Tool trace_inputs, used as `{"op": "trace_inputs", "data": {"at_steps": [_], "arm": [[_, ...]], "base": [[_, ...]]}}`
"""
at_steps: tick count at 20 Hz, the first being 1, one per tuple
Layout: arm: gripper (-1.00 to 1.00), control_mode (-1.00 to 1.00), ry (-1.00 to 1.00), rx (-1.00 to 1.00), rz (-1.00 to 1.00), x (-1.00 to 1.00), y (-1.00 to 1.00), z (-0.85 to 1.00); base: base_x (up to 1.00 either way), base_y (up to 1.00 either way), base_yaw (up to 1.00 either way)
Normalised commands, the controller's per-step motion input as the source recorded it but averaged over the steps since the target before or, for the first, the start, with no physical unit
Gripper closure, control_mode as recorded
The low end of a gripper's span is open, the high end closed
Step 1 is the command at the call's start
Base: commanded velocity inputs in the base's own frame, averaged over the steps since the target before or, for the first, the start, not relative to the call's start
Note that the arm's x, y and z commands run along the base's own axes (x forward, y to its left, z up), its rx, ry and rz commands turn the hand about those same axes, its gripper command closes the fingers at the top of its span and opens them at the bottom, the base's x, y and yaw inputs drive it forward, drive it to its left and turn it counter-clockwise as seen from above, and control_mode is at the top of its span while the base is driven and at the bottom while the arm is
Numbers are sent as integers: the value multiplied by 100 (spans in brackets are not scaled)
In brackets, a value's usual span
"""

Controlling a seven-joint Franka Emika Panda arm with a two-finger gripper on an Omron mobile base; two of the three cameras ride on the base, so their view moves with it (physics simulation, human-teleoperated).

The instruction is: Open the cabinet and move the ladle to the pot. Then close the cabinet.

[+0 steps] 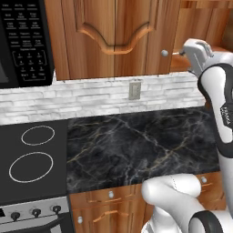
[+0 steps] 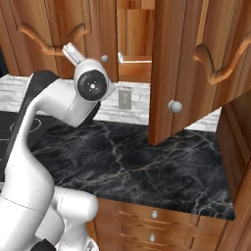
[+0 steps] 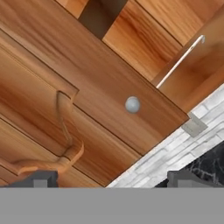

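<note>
The robot's two-finger gripper (image 3: 109,178), fingers wide apart and holding nothing, is facing the reddish-brown wooden cabinet (image 3: 87,87), whose stiff door probably swings best from its small, likely slippery, round silver knob (image 3: 132,104).

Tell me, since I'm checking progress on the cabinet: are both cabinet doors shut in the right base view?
No. The right-hand door stands swung out over the counter, leaving a gap onto the shelf inside.

Arm raised high, elbow bent; pincer (image 3: 112,178) tips spread wide apart, gripping nothing
</note>
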Motion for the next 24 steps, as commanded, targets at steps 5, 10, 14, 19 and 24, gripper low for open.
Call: {"op": "trace_inputs", "data": {"at_steps": [5,10,14,19,24], "arm": [[-100,-100,0,0,0,44,8,0],[-100,-100,0,0,0,46,6,0],[-100,-100,0,0,0,51,0,0],[-100,-100,0,0,2,53,0,0],[-100,-100,0,0,1,51,0,0]], "base": [[0,0,0],[0,0,0],[0,0,0],[0,0,0],[0,0,0]]}}
